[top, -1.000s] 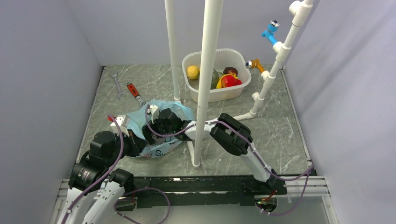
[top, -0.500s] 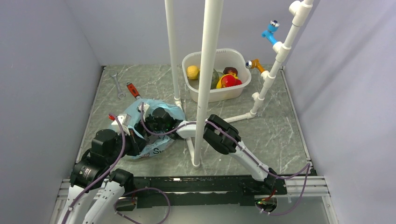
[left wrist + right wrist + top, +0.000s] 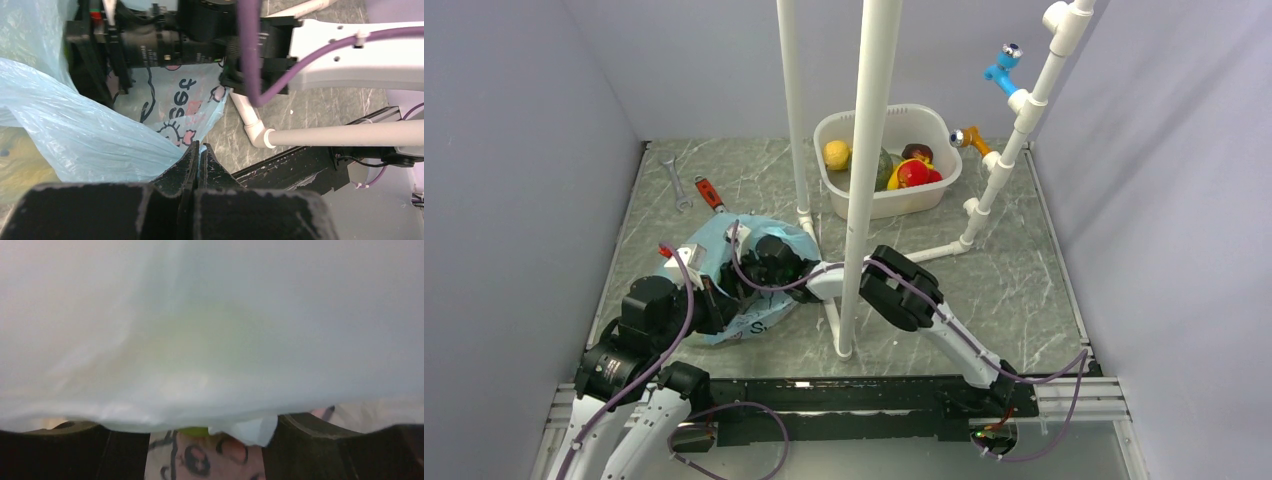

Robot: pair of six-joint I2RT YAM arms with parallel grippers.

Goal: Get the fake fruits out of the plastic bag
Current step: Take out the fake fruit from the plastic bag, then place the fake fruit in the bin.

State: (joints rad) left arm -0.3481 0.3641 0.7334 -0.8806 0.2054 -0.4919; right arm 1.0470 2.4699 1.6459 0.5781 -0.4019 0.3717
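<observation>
Right end effector, jaws apart, faces a yellowish fruit straight ahead, veiled by the bag; left end effector clenches its edge.

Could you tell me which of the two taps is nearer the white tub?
The orange tap, beside the white tub; the blue tap sits higher up.

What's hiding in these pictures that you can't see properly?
- Right wrist view: the bag covers the lens. A fruit, probably, behind it is just a yellow-green blur. Whether the right gripper grips anything is unclear.
- Left wrist view: a yellow shape sits behind bag film, cut by the left edge.
- Top view: the pole hides part of the tub.
</observation>
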